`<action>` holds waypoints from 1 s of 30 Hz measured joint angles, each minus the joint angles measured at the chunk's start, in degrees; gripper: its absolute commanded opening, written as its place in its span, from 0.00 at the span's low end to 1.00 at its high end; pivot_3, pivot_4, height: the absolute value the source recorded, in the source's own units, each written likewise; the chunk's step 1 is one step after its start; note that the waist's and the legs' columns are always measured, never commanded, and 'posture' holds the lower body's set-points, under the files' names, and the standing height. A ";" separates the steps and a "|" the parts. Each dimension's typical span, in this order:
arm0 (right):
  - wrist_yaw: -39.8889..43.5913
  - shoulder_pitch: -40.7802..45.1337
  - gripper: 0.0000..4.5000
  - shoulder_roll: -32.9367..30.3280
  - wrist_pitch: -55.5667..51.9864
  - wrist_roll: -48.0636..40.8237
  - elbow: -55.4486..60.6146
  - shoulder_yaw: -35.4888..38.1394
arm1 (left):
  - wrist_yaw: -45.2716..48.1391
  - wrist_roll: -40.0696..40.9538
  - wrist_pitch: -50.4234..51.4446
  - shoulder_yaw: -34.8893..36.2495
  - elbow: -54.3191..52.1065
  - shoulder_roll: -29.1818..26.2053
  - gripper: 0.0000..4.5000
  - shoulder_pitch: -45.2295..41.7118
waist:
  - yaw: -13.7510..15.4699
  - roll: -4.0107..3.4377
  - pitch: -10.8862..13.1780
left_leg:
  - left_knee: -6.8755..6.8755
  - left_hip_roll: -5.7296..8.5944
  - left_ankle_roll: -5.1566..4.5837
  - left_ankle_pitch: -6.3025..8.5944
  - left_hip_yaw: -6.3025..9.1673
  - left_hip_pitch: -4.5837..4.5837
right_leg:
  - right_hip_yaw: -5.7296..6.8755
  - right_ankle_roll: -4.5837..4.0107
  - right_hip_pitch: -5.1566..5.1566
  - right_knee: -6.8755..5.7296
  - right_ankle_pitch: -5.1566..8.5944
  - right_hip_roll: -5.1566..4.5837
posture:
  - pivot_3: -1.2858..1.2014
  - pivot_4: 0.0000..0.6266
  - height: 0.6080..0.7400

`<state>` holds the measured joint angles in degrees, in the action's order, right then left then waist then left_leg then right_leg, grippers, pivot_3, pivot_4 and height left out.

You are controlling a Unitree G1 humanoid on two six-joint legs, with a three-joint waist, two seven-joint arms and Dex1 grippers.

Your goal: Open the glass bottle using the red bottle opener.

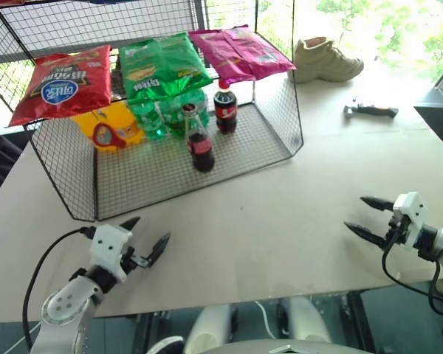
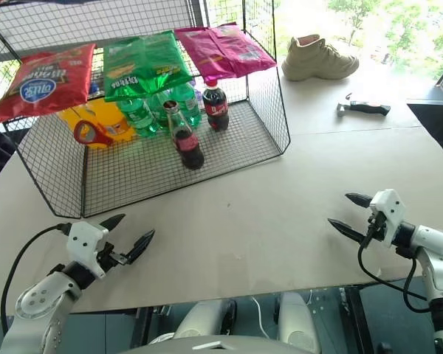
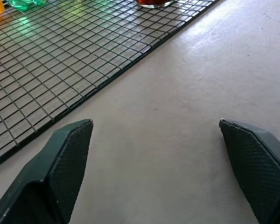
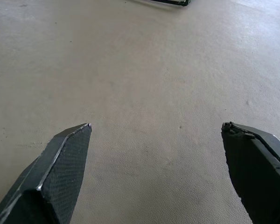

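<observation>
Both my left gripper (image 1: 146,234) and right gripper (image 1: 369,218) hover wide and empty over the surface (image 1: 280,221), since the glass bottle (image 1: 199,140) and red bottle opener (image 1: 105,136) sit untouched inside the wire rack (image 1: 85,199).

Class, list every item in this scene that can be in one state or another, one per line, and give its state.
glass bottle: upright on the wire rack, crown cap on.
plastic cola bottle: upright, red screw cap on.
red bottle opener: in front of the yellow bottles, untouched.
left pincer: open, holding nothing, over the table.
right pincer: open, holding nothing.
black-and-silver tool: lying flat on the table.
</observation>
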<state>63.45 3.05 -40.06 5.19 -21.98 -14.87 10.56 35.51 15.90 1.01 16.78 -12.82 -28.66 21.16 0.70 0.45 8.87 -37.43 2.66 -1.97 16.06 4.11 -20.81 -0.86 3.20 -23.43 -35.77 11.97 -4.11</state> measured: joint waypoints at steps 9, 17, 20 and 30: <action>-0.46 0.95 1.00 0.11 -0.05 0.03 0.03 0.01 | -0.41 -0.15 -0.20 -0.03 0.05 0.62 1.00 -0.55 | 0.01 0.00 0.00 | 0.00 0.00 0.00 0.00 0.00 0.00 | 0.00 0.02 0.00 0.00 -0.01 0.02 | 0.52 0.24 1.00; -2.22 1.13 1.00 3.76 -3.48 -1.06 7.65 -1.37 | -4.62 -1.21 -1.37 0.28 1.70 2.92 1.00 -4.61 | 0.03 0.01 0.00 | 0.00 -0.01 0.01 0.00 0.01 0.00 | 0.00 0.03 0.00 -0.01 -0.02 0.00 | 0.52 0.24 1.00; -4.77 1.35 1.00 6.72 -7.55 -2.48 14.72 -3.50 | -7.66 -1.76 -1.37 0.75 2.24 3.99 1.00 -7.57 | 0.04 0.01 0.00 | 0.00 -0.02 0.01 0.00 0.05 -0.02 | 0.01 0.03 -0.01 -0.01 -0.02 -0.02 | 0.52 0.24 1.00; -16.50 4.71 1.00 15.95 -21.55 -7.62 38.07 -12.97 | -19.88 -2.36 -0.34 3.91 5.23 6.77 1.00 -21.37 | 0.07 0.08 -0.02 | 0.00 0.12 0.08 -0.03 0.19 -0.20 | 0.13 0.04 -0.17 -0.03 -0.04 0.01 | 0.52 0.24 1.00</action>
<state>46.95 7.76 -24.12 -16.36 -29.60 23.19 -2.41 15.63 13.54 0.67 20.69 -7.60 -21.89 -0.20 0.77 0.53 8.85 -37.43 2.78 -1.90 16.03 4.30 -21.02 -0.73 3.24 -23.60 -35.79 11.94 -4.10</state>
